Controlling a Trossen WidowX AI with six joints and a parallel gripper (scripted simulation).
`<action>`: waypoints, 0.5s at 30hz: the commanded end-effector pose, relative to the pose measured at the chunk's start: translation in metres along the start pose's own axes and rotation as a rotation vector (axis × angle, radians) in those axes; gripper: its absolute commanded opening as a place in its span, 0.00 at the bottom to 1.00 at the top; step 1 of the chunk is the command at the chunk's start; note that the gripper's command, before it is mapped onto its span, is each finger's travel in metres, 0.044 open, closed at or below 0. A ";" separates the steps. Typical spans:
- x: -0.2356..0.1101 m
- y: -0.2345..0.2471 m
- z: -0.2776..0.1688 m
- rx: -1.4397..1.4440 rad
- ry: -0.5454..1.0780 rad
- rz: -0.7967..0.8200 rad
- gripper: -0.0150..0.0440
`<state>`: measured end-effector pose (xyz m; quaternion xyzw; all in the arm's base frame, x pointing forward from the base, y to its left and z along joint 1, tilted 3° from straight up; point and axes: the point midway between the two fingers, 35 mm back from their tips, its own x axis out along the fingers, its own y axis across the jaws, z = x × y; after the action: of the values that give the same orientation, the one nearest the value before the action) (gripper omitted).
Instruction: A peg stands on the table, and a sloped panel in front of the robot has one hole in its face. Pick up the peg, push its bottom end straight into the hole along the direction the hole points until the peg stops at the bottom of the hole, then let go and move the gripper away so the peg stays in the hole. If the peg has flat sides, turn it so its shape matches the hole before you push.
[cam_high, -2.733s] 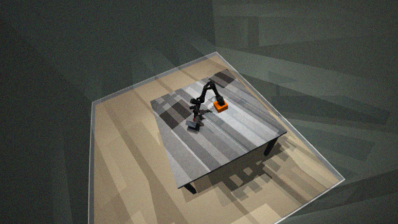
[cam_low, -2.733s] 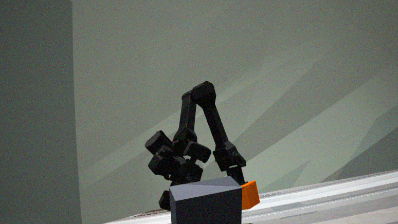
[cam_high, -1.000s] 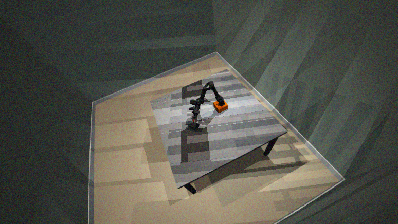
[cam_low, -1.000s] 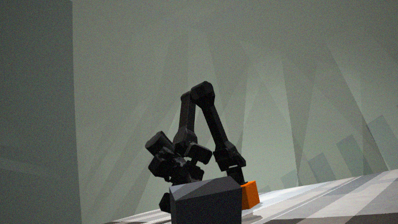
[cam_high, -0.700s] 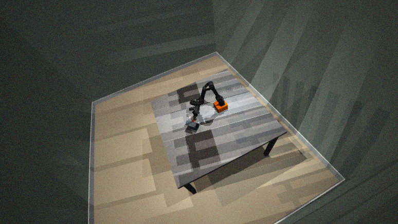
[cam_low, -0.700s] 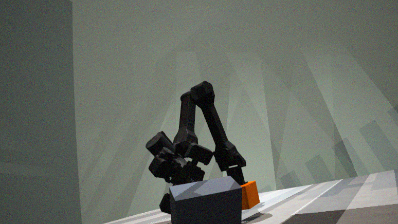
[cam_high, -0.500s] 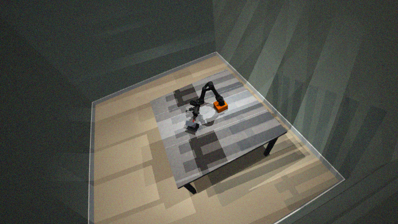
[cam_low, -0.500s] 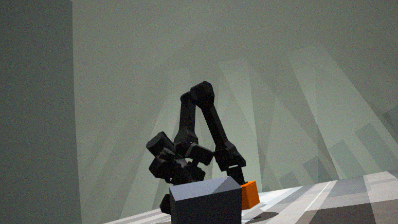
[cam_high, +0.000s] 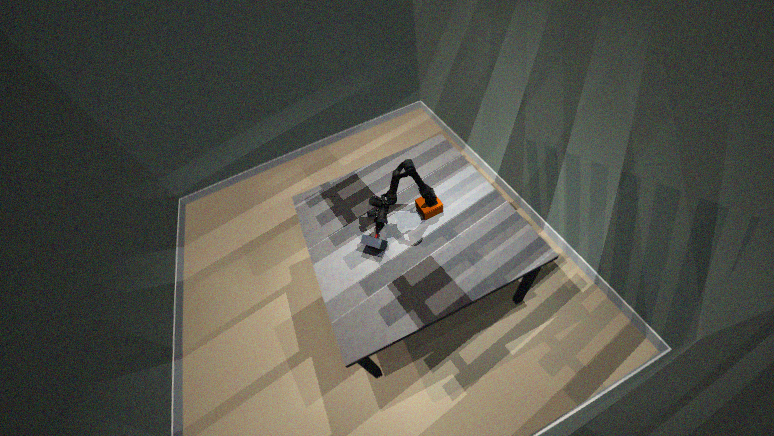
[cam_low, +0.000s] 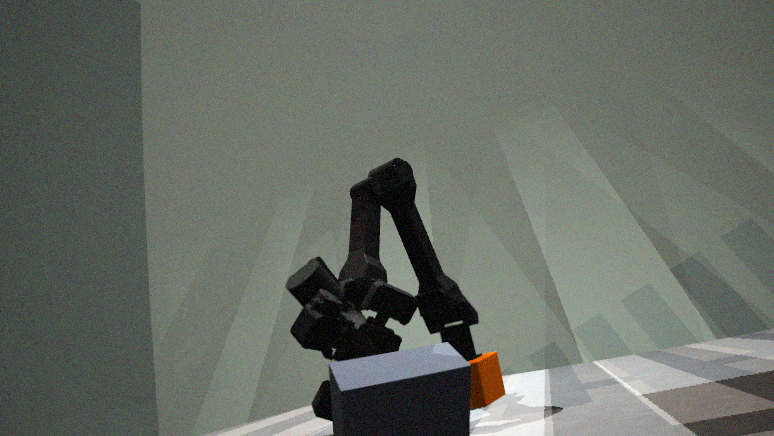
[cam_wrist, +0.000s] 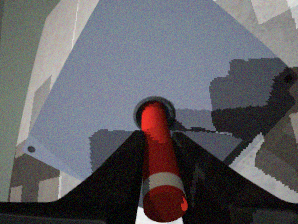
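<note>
A round red peg (cam_wrist: 161, 157) (cam_high: 376, 236) with a pale band near its top end is held between the fingers. My gripper (cam_wrist: 157, 139) is shut on it. The sloped blue-grey panel (cam_wrist: 125, 60) (cam_high: 370, 241) (cam_low: 400, 365) has one round, dark-rimmed hole (cam_wrist: 170, 106) in its face. In the wrist view the peg's far end lies within the hole's rim, roughly centred, with a thin dark gap on both sides. How deep it reaches cannot be told. The panel hides the fingertips and the peg in the exterior view.
The panel's block stands on the grey patterned table (cam_high: 460, 254). Small dark dots (cam_wrist: 31, 149) (cam_wrist: 288, 78) mark two corners of the panel face. The orange arm base (cam_high: 429, 207) (cam_low: 487, 380) stands behind the panel. Shadows of the arm fall across the panel face.
</note>
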<state>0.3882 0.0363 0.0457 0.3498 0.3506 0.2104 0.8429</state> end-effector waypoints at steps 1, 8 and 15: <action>0.003 0.000 0.001 -0.001 -0.003 -0.001 0.25; 0.006 0.000 0.001 -0.001 -0.003 -0.001 0.25; 0.008 0.000 0.002 -0.001 -0.003 -0.001 0.25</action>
<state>0.3926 0.0402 0.0425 0.3500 0.3512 0.2104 0.8426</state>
